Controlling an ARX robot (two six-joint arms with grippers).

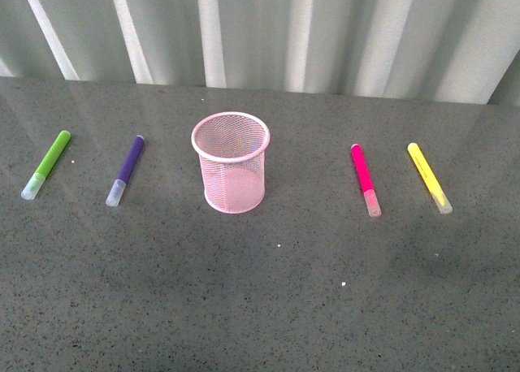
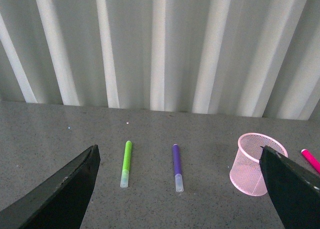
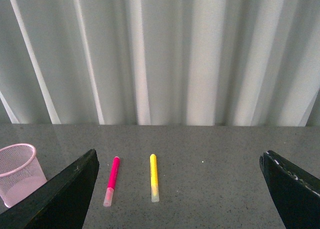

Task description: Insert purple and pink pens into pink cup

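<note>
Tabletop [image 1: 260, 307] lies open around seemingly empty pink cup [image 1: 234, 185], purple pen [image 1: 127, 169], pink pen [image 1: 363, 177]; left gripper [image 2: 178, 156], right gripper [image 3: 180, 156] gape.

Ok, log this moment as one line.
stage: nothing picked yet | pink cup upright, empty | purple pen flat, left of cup | pink pen flat, right of cup | left gripper open, empty | right gripper open, empty

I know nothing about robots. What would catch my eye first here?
The pink wire-mesh cup stands upright and empty on the grey table. Four markers lie flat, apart from it: the lime green marker and purple pen on the robot's left, the pink pen and yellow marker on its right.
</note>
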